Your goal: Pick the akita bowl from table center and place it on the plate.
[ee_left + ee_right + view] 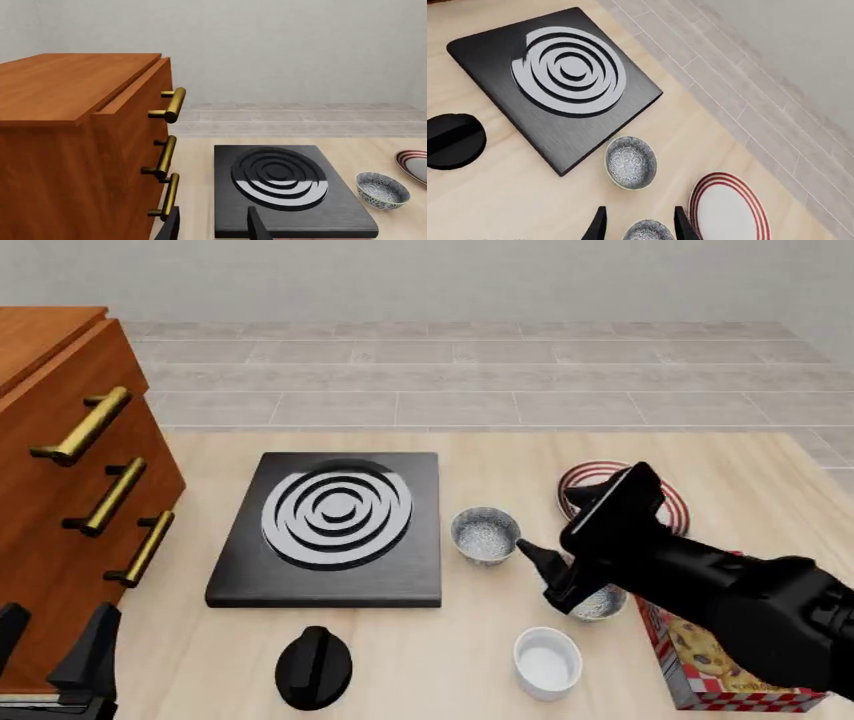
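Speckled akita bowl (485, 534) sits upright beside the plate (674, 506); both arms' jaws gape, holding nothing.

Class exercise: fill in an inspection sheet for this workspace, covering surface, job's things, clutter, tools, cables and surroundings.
Surface: pale wooden table, flat.
Job's things: akita bowl upright beside the hob, untouched; plate behind it to the right, nothing on its visible part.
Clutter: twin speckled bowl, white bowl, black knob, cookie box, hob.
Tools: right tool open, over the twin speckled bowl; left tool open, near the cabinet, holding nothing.
Cables: nothing seen.
Surroundings: wooden cabinet with brass handles at left; tiled floor, grey wall beyond.
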Controlling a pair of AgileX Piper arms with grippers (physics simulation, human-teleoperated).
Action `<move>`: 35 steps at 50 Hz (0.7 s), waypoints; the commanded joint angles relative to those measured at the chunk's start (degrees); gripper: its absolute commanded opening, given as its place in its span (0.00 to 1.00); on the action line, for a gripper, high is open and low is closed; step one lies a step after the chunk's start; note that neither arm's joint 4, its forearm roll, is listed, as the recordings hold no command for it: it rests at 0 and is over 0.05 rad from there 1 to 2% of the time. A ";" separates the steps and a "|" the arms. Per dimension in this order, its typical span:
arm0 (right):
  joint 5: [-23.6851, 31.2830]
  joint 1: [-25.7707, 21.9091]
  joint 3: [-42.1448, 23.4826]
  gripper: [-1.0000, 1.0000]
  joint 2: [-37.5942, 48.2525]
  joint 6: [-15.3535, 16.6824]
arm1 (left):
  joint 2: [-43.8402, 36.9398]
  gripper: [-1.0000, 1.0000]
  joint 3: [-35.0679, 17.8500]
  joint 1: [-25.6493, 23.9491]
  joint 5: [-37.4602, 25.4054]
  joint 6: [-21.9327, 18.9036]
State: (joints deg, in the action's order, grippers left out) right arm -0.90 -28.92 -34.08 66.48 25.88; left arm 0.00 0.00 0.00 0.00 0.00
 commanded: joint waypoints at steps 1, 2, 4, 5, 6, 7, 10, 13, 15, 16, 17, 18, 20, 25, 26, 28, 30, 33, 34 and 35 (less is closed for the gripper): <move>-1.39 -2.82 -2.99 1.00 10.09 4.18 | 0.00 1.00 0.00 0.00 0.00 0.00; -1.32 -2.74 -3.17 1.00 10.38 4.18 | 0.00 1.00 0.00 0.00 0.00 0.00; -1.14 -2.77 -3.60 1.00 10.87 4.26 | 0.00 1.00 0.00 0.00 0.00 0.00; -1.14 -2.77 -3.60 1.00 10.87 4.26 | 0.00 1.00 0.00 0.00 0.00 0.00; -0.88 -2.66 -4.02 1.00 11.34 4.53 | 0.00 1.00 0.00 0.00 0.00 0.00; -0.88 -2.67 -4.15 1.00 11.56 4.88 | 0.00 1.00 0.00 0.00 0.00 0.00; -0.64 -2.74 -4.71 1.00 12.41 5.04 | 0.00 1.00 0.00 0.00 0.00 0.00; -0.12 -3.32 -5.14 1.00 13.78 5.15 | 0.00 1.00 0.00 0.00 0.00 0.00; -0.01 -3.73 -5.44 1.00 14.69 5.53 | 0.00 1.00 0.00 0.00 0.00 0.00; 0.18 -3.83 -5.57 1.00 15.03 5.70 | 0.00 1.00 0.00 0.00 0.00 0.00; 0.17 -3.91 -5.56 1.00 15.29 6.38 | 0.00 1.00 0.00 0.00 0.00 0.00; 0.05 -3.77 -5.81 1.00 15.23 7.03 | 0.00 1.00 0.00 0.00 0.00 0.00; 0.41 -3.68 -6.20 1.00 15.92 7.85 | 0.00 1.00 0.00 0.00 0.00 0.00; 0.21 -3.17 -6.54 1.00 16.87 9.15 | 0.00 1.00 0.00 0.00 0.00 0.00; 0.01 -3.24 -6.52 1.00 17.28 9.35 | 0.00 1.00 0.00 0.00 0.00 0.00; -0.31 -3.12 -6.63 1.00 17.80 9.54 | 0.00 1.00 0.00 0.00 0.00 0.00; -0.89 -2.83 -6.66 1.00 18.54 10.25 | 0.00 1.00 0.00 0.00 0.00 0.00; -2.43 -3.10 -6.11 1.00 19.30 12.37 | 0.00 1.00 0.00 0.00 0.00 0.00; -2.72 -2.60 -6.04 1.00 19.91 13.12 | 0.00 1.00 0.00 0.00 0.00 0.00; -3.23 -2.13 -5.82 1.00 20.73 14.20 | 0.00 1.00 0.00 0.00 0.00 0.00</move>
State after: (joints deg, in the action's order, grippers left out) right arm -1.89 -31.86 -40.07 83.56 35.43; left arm 0.00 0.00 0.00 0.00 0.00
